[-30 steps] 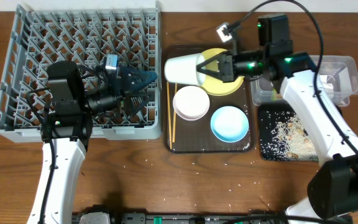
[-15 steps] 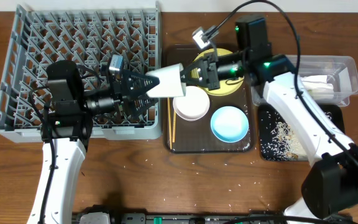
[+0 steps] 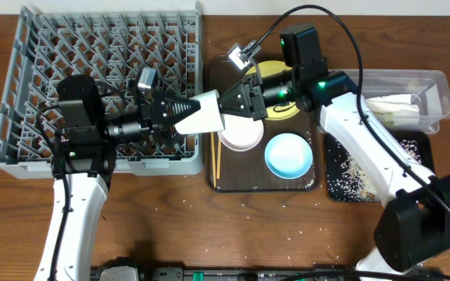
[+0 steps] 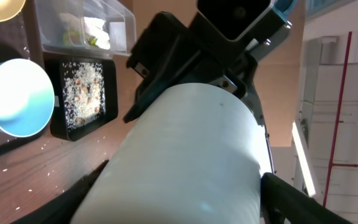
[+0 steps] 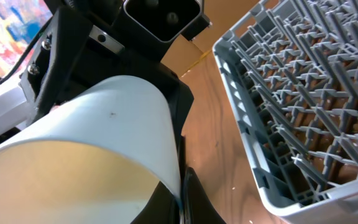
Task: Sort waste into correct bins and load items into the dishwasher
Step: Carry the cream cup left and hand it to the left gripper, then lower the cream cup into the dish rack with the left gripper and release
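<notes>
Cup location: the small white cup (image 3: 204,114) is held on its side in the air, between the dish rack's (image 3: 22,101) right wall and the brown serving tray (image 3: 213,184), clear of the bench (image 3: 209,226).
Right end effector (image 3: 226,105): clamped on the cup's rim (one finger seemingly inside the mouth).
Left end effector (image 3: 183,112): fingers are set wide on either side of the base end; whether they press cannot be told.
Handling: the cup is judged light, rigid and smooth, so a slip along its taper is likely; chipping is risked if it is dropped.
Hold point: the side wall is best taken across its width, well back from the rim.
</notes>
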Controlling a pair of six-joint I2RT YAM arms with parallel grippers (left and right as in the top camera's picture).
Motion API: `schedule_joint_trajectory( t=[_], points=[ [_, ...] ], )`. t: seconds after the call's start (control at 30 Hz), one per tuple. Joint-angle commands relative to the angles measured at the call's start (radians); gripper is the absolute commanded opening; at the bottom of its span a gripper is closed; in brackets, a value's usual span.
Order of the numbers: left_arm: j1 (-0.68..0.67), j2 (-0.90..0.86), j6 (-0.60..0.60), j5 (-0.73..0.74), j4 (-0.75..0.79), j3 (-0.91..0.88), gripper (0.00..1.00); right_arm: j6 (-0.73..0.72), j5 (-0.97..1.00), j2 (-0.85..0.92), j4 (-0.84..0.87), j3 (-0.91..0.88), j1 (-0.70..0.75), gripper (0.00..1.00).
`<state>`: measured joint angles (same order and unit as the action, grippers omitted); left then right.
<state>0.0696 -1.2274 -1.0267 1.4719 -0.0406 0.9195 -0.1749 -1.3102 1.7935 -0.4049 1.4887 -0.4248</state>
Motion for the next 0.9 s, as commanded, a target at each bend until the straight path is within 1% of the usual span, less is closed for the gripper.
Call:
schedule_joint_trajectory(
  t=[0.0, 0.13, 0.17, 0.2, 0.27, 0.33, 0.4, 0.43, 0.47, 0.5, 0.67, 0.73, 0.83, 0.87],
  points=[
    [0.003, 0.0, 0.012, 0.04, 0.027, 0.021, 0.73, 0.008, -0.071, 0.053, -0.003, 0.002, -0.013, 0.01],
    [0.003, 0.0, 0.012, 0.039, 0.027, 0.021, 0.66, 0.008, -0.087, 0.07, -0.003, 0.002, -0.013, 0.01],
    [0.003, 0.0, 0.013, 0.039, 0.027, 0.021, 0.62, 0.008, -0.086, 0.07, -0.002, 0.002, -0.013, 0.01],
    [0.003, 0.0, 0.013, 0.039, 0.027, 0.021, 0.54, 0.008, -0.086, 0.07, 0.011, 0.002, -0.013, 0.01],
    [0.003, 0.0, 0.013, 0.038, 0.027, 0.021, 0.45, -0.008, -0.086, 0.07, 0.03, 0.002, -0.013, 0.13],
    [0.003, 0.0, 0.038, 0.037, 0.027, 0.021, 0.39, -0.013, -0.086, 0.07, 0.05, 0.002, -0.01, 0.34],
    [0.003, 0.0, 0.057, 0.037, 0.027, 0.021, 0.33, -0.016, -0.086, 0.07, 0.065, 0.002, -0.001, 0.46],
    [0.003, 0.0, 0.064, 0.035, 0.027, 0.021, 0.32, -0.016, -0.083, 0.07, 0.069, 0.002, 0.005, 0.52],
    [0.004, 0.0, 0.07, 0.034, 0.028, 0.021, 0.31, -0.026, -0.062, 0.07, 0.068, 0.002, 0.014, 0.61],
    [0.005, 0.0, 0.073, 0.031, 0.028, 0.021, 0.31, -0.048, -0.027, 0.07, 0.061, 0.002, 0.024, 0.64],
    [0.028, 0.0, 0.08, 0.008, 0.027, 0.021, 0.31, -0.06, 0.217, 0.069, -0.005, 0.002, 0.082, 0.74],
    [0.043, 0.0, 0.101, -0.024, 0.027, 0.021, 0.3, -0.06, 0.307, 0.069, -0.04, 0.002, 0.105, 0.76],
    [0.054, 0.0, 0.111, -0.122, 0.027, 0.021, 0.3, -0.056, 0.394, 0.066, -0.08, 0.002, 0.133, 0.81],
    [0.054, 0.0, 0.11, -0.165, 0.027, 0.021, 0.28, -0.055, 0.423, 0.063, -0.093, 0.002, 0.14, 0.82]
  ],
)
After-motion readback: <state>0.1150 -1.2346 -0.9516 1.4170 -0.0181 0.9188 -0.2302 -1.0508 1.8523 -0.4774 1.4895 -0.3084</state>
